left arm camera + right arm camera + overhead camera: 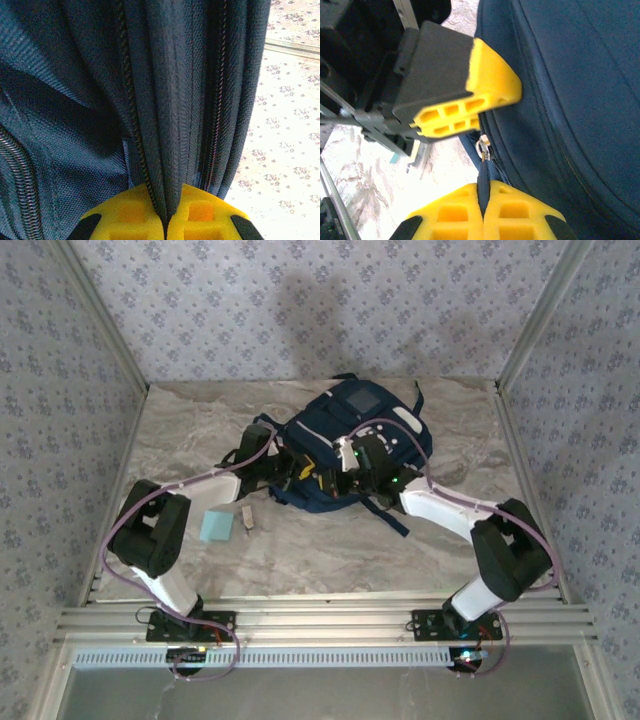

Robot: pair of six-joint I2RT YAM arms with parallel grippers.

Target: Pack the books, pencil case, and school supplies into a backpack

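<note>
Currently the backpack [325, 425] lies flat at the far middle of the table [400, 550], and both arms reach in to its near edge. Left fingers [172, 225] are clamped tight on a fold of the navy fabric beside a zipper [134, 125]; the cloth is pinched right between the yellow pads. Right fingers [487, 212] are closed on the dark zipper pull [483, 177], with its metal ring [481, 148] just above the tips. The right wrist view also has the left arm's yellow pads pressed against the bag's edge, close above that pull. A light-blue pad [214, 526] sits flat on the table, near left of the bag and apart from it. Just right of the pad is a small beige block [247, 520], probably an eraser, too small to be sure.
</note>
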